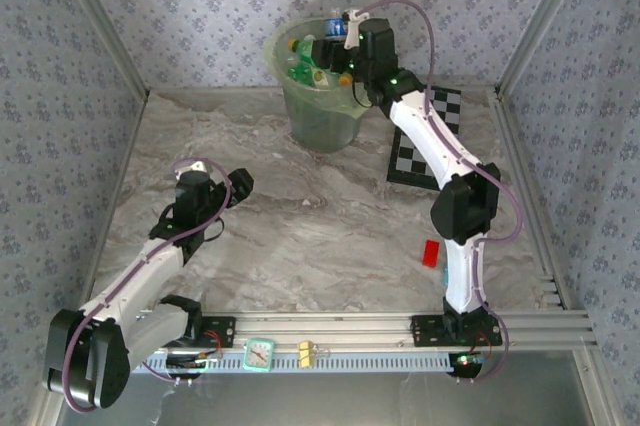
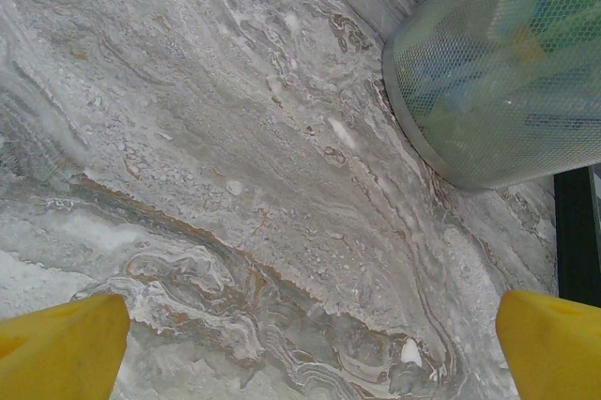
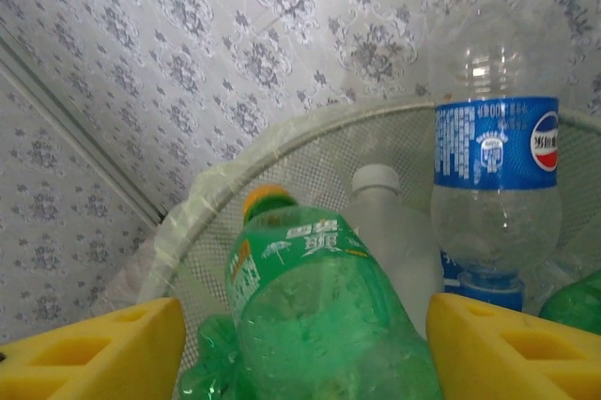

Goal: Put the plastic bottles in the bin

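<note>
The bin [image 1: 318,118], a pale green mesh bucket with a bag liner, stands at the back of the table. It holds several plastic bottles. In the right wrist view a green bottle [image 3: 319,306] with an orange cap lies between my right gripper's [image 3: 305,344] yellow fingers. A gap shows on the bottle's left side. A white bottle [image 3: 390,231] and a clear bottle with a blue label [image 3: 495,184] stand behind it against the bin wall [image 3: 300,161]. My right gripper [image 1: 345,46] hangs over the bin's rim. My left gripper [image 1: 236,186] is open above bare table, the bin [image 2: 507,62] ahead to its right.
A black-and-white chequered board [image 1: 432,151] lies right of the bin, under the right arm. A small red block [image 1: 431,252] sits near the right arm's base. A small clock [image 1: 259,353] and a yellow clip [image 1: 305,351] rest on the front rail. Patterned walls enclose the table.
</note>
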